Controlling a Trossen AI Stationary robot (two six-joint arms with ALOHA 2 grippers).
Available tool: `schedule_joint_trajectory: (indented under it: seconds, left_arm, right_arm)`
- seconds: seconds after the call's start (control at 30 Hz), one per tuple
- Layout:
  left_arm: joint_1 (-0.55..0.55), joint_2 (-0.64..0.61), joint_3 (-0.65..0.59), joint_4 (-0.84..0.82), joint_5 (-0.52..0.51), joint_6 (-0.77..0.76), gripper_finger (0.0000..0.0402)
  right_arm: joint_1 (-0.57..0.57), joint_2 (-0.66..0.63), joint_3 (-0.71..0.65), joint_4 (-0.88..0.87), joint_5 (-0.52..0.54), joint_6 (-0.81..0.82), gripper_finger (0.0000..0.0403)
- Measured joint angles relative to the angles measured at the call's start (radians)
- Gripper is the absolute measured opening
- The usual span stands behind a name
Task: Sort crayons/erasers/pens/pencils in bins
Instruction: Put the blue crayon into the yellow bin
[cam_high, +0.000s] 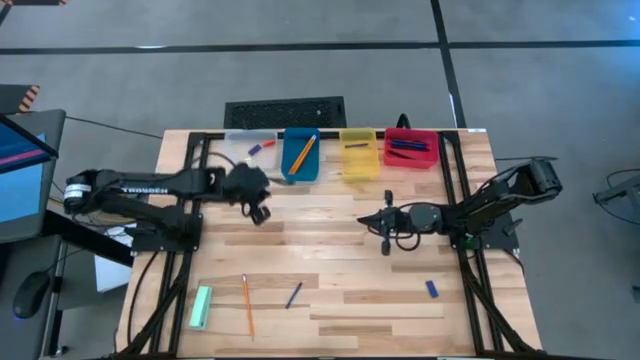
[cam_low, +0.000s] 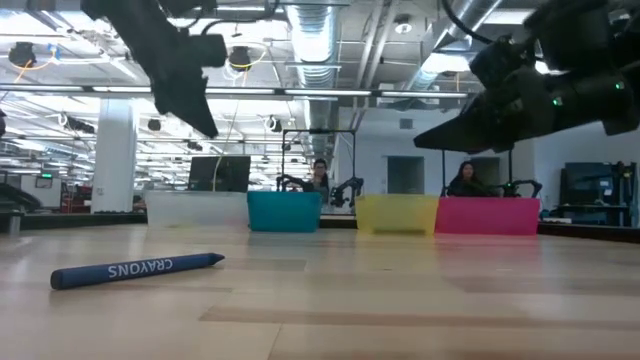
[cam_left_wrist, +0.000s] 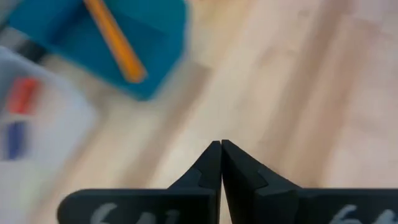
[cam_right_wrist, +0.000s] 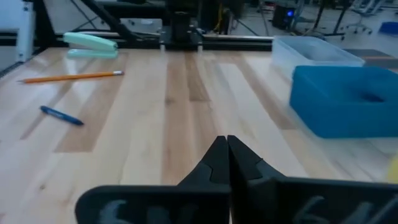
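Four bins stand in a row along the far edge: clear (cam_high: 250, 146), blue (cam_high: 300, 156), yellow (cam_high: 358, 156) and red (cam_high: 410, 148). An orange pencil (cam_left_wrist: 115, 40) leans in the blue bin, and dark pens (cam_high: 408, 146) lie in the red one. Near the front edge lie an orange pencil (cam_high: 246, 305), a blue crayon (cam_low: 135, 270) and a blue eraser (cam_high: 431, 288). My left gripper (cam_high: 262, 214) hangs shut above the table, just in front of the clear bin. My right gripper (cam_high: 364, 220) is shut too, hovering mid-table and pointing left.
A green stapler (cam_high: 201, 307) lies at the near left corner beside the pencil. Small red (cam_left_wrist: 22, 96) and blue (cam_left_wrist: 15, 140) pieces sit in the clear bin. Bare wood stretches between the two grippers. People sit in the room beyond the table.
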Motion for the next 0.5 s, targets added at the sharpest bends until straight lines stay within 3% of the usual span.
schedule_joint_trajectory:
  seconds: [0.37, 0.5]
  left_arm:
    - [-0.419, 0.199, 0.004, 0.087, -0.102, -0.423, 0.0]
    - [-0.529, 0.336, 0.094, 0.062, -0.137, -0.51, 0.0]
  right_arm:
    - [0.019, 0.0, -0.02, 0.028, 0.0, 0.008, 0.0002]
    - [0.051, 0.0, -0.02, 0.026, 0.001, 0.018, 0.0002]
